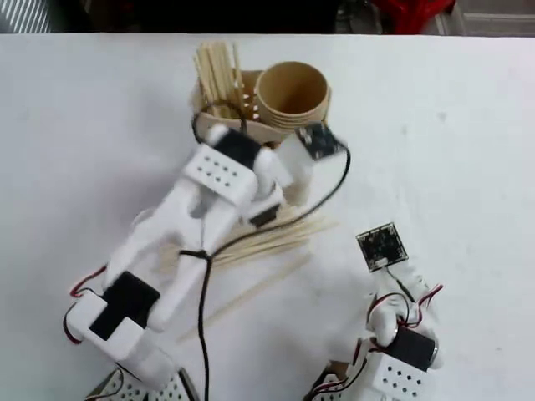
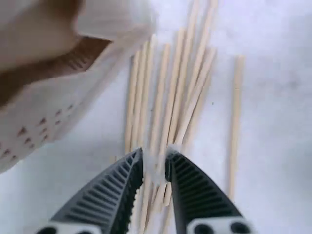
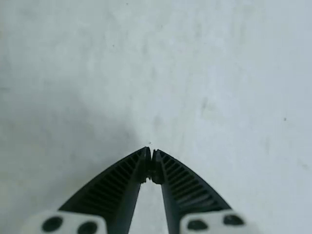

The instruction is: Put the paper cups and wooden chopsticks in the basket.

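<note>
Several chopsticks [image 2: 171,102] (basket [image 1: 261,128] beside)

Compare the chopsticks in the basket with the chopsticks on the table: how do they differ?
The chopsticks in the basket stand upright in a tight bunch; the chopsticks on the table lie flat and fanned out. The basket ones sit beside the paper cups; the table ones lie partly under the left arm. Both are pale wooden sticks.

Table [image 1: 468,125]: white, flat, plain surface.
Basket [image 1: 199,104]: stands toward the far edge.
Loose chopsticks [image 1: 284,234]: fanned bundle lying flat near the middle.
Single chopstick [image 1: 251,292]: lies flat, just beside the bundle.
</note>
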Tool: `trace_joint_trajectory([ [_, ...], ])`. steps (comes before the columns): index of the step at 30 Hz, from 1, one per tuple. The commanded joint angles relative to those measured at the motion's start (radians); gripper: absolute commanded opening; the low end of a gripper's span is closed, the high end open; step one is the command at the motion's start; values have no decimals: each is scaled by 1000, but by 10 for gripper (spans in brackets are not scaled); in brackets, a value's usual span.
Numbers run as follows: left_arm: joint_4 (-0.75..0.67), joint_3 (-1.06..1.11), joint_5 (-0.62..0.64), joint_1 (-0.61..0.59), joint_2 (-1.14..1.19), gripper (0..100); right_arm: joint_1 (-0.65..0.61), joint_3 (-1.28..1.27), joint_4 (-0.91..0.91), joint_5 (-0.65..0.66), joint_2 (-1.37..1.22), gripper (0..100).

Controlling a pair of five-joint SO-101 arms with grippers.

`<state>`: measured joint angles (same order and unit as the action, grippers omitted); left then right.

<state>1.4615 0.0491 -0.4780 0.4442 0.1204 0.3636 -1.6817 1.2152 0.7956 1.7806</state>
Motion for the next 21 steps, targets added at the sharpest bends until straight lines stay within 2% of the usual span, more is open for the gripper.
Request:
trace_joint_trajectory([
  [1, -166, 170, -11, 50, -22, 117, 8, -9, -18, 9, 12, 17],
  [5, -215, 235, -5, 67, 33, 174, 53, -9, -33, 9, 12, 17],
  [10, -226, 249, 0, 70, 70, 177, 165, -9, -59, 3, 12, 17],
  [14, -221, 252, 61, 97, 77, 177, 166, -9, -59, 3, 12, 17],
  [18, -235, 304, 71, 156, 74, 177, 174, -9, -59, 6, 8, 17],
  [21, -304, 362, 72, 182, 77, 177, 174, -9, -56, 11, 5, 17],
])
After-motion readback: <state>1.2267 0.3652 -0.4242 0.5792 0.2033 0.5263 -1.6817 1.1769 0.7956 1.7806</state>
